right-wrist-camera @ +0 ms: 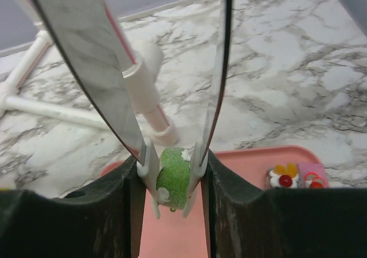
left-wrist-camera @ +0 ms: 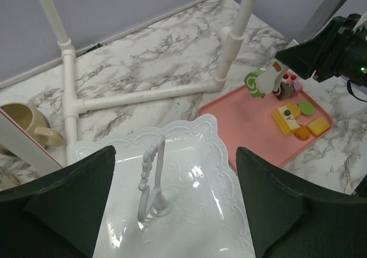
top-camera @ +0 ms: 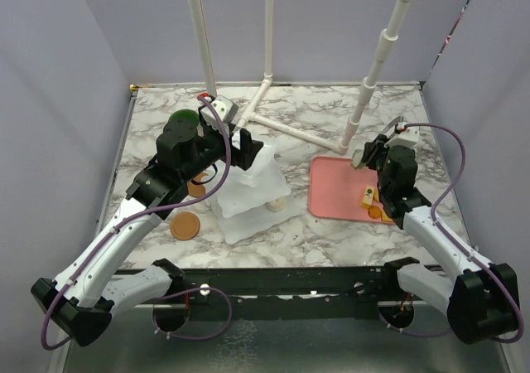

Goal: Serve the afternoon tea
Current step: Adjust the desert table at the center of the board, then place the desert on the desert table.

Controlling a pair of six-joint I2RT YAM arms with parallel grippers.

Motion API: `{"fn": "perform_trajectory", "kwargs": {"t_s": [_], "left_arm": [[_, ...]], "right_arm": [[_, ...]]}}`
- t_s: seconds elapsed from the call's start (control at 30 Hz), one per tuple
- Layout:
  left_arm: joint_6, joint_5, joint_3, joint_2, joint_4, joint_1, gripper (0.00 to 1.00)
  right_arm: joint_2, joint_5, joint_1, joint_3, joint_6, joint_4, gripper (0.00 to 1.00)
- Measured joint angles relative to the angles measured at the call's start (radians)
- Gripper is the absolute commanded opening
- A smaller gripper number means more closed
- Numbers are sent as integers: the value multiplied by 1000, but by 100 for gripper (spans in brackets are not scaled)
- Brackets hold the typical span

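on the marble desk (top-camera: 331,232) the white tiered stand (top-camera: 248,199) stood left of the pink tray (top-camera: 335,192). the left fingers (left-wrist-camera: 63,195) hung wide apart over the stand's top, holding nothing. the right fingers (right-wrist-camera: 109,86) were clamped on a green pastry (right-wrist-camera: 174,176) just above the tray. best to carry it level, squeeze lightly, and let the left arm clear first.

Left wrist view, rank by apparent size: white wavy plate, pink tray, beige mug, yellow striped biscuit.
1. White wavy square plate, nearest the camera, so inflated.
2. Flat pink rectangular tray.
3. Beige mug, partly hidden.
4. Yellow striped toy biscuit.
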Motion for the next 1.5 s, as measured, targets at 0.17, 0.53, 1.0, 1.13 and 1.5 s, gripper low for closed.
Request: {"fn": "perform_trajectory", "kwargs": {"t_s": [0.17, 0.53, 1.0, 1.13, 1.5], "left_arm": [[8, 14, 16, -8, -62, 1, 68], [-35, -16, 16, -8, -65, 5, 34], [-185, -138, 5, 46, 59, 6, 9], [-222, -149, 5, 56, 76, 5, 34], [-213, -147, 10, -41, 4, 5, 83]], "right_arm": [[-74, -65, 54, 0, 10, -70, 13], [-146, -308, 151, 0, 7, -153, 11], [-233, -635, 288, -74, -16, -74, 11], [-218, -628, 352, -74, -25, -65, 11], [-219, -599, 396, -110, -19, -26, 11]]}}
